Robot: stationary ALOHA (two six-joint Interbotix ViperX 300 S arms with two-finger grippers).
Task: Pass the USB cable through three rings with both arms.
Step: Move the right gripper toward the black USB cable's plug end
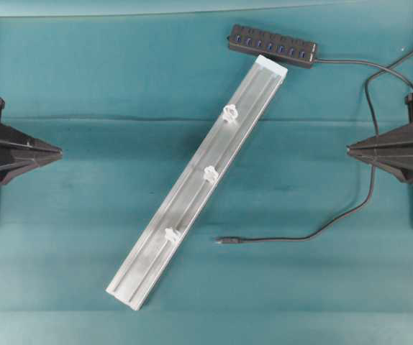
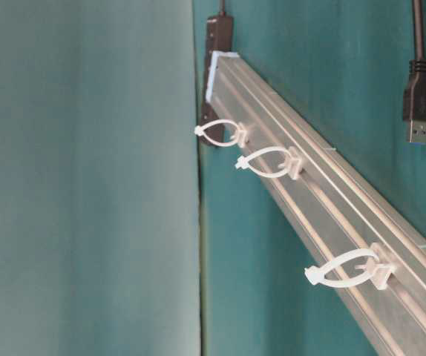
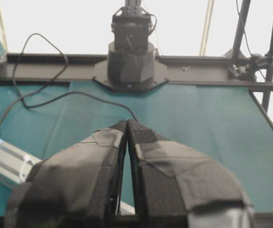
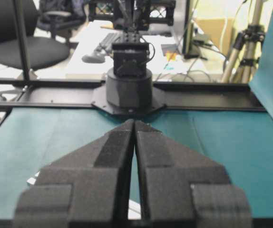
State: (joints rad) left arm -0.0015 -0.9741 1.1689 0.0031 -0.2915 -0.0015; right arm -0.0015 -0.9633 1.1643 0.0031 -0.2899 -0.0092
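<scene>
The USB cable (image 1: pixel 314 236) lies loose on the teal mat, curving from the hub down to its plug (image 1: pixel 226 241), which rests right of the rail. Three white rings (image 1: pixel 229 113) (image 1: pixel 211 173) (image 1: pixel 171 234) stand along the silver rail (image 1: pixel 253 93); nothing runs through them. The table-level view shows the same rings (image 2: pixel 220 133) (image 2: pixel 265 162) (image 2: pixel 343 268) and the plug (image 2: pixel 418 111). My left gripper (image 1: pixel 60 152) (image 3: pixel 127 122) is shut and empty at the left edge. My right gripper (image 1: pixel 348 149) (image 4: pixel 134 121) is shut and empty at the right edge, beside the cable.
A black multi-port hub (image 1: pixel 271 45) with blue sockets lies at the rail's far end. The rail crosses the mat diagonally between the two arms. In the left wrist view the cable (image 3: pixel 46 99) loops ahead, with the rail (image 3: pixel 3 161) at lower left.
</scene>
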